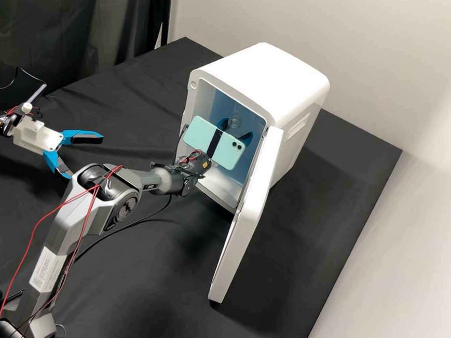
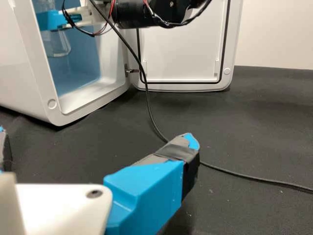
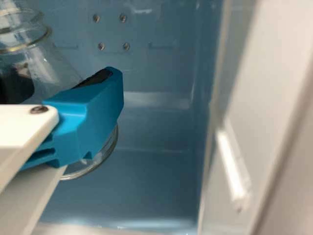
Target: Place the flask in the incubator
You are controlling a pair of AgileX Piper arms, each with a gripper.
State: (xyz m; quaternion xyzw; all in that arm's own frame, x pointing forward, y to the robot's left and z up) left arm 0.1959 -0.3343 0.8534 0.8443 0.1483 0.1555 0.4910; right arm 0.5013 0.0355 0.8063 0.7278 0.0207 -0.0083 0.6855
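Now: right pincer (image 3: 58, 85) pinching clear conical flask (image 3: 36, 58) inside white incubator (image 1: 281, 81); left pincer (image 1: 84, 157) spread.

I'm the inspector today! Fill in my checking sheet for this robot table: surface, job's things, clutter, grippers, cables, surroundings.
Surface: black bench, dark all over.
Job's things: white incubator with its door open; clear flask inside the blue chamber, apparently off its floor.
Clutter: nothing seen.
Grippers: right gripper shut on the flask inside the incubator; left gripper open, apart from it, above the bench.
Cables: red wires on the arms; black cable trailing onto the bench.
Surroundings: white wall, black curtain.
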